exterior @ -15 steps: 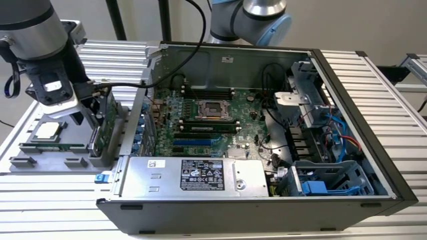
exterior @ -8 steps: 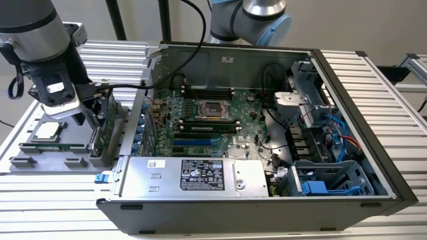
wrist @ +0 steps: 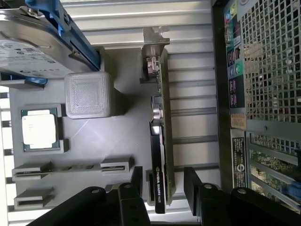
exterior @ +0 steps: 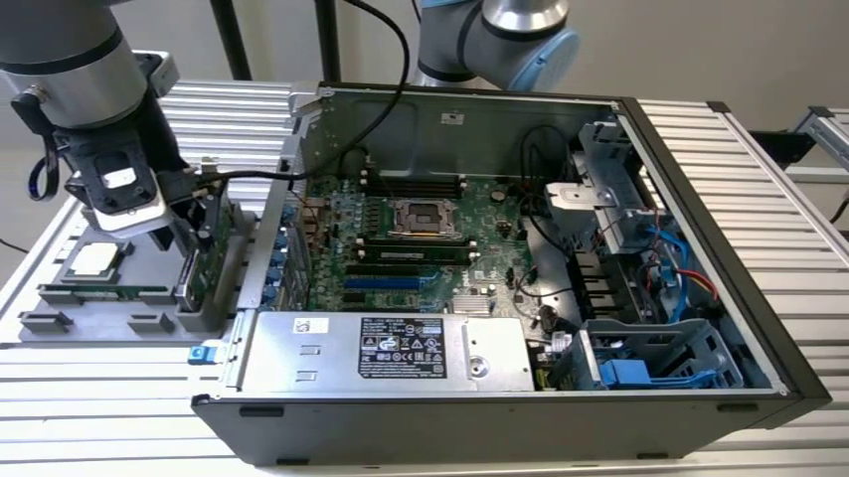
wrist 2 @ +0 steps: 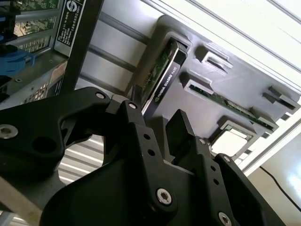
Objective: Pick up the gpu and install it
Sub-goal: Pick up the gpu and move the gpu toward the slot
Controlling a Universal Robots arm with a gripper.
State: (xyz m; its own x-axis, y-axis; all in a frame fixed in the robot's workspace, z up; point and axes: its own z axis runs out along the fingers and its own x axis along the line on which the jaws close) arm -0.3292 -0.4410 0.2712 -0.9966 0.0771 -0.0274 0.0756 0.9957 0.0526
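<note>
Scene: A gpu is seen standing on its long edge in a grey holder tray, just beside the open computer case, on the exterior view's left.

Pincer: The gripper is shown open, its jaws spread well wider than the card is thick. Nothing is held.

Key relation: In the first wrist view the gpu is seen edge-on, one end lying between the two fingers. A gap is visible on each side, so no contact is judged to have been made.

Long axis: The card's length is laid along the case's near side wall. It runs straight out from between the jaws, so the closing line crosses the card's thin dimension.

Second wrist view: The black shroud edge of the gpu is seen in its slot, just beyond the fingertips.

Neighbours: A silver hard drive with blue rails and a processor chip are kept in the same tray, apart from the card.

Stage: The card is judged not yet lifted. The motherboard inside the case is seen without it.
</note>
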